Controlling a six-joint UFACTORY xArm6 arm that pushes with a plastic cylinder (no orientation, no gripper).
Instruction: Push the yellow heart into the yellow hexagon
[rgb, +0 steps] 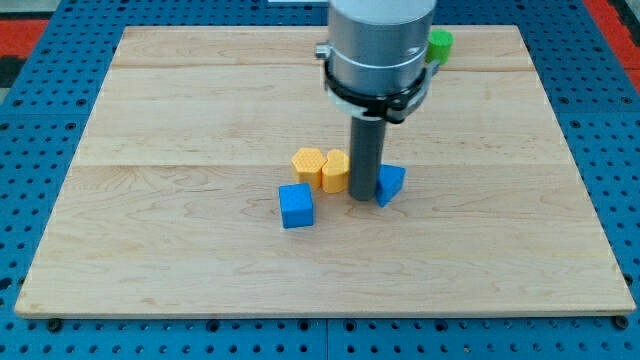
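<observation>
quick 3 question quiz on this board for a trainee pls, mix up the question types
1. True or false: the yellow heart and the yellow hexagon sit side by side, touching or nearly so.
2. Multiple choice: my tip stands between which two blocks? A) yellow heart and blue triangular block B) blue cube and yellow hexagon C) green block and blue cube
3. Fill in: the green block lies near the view's ____ edge of the wooden board.

Key: 1 true; 2 A; 3 top
</observation>
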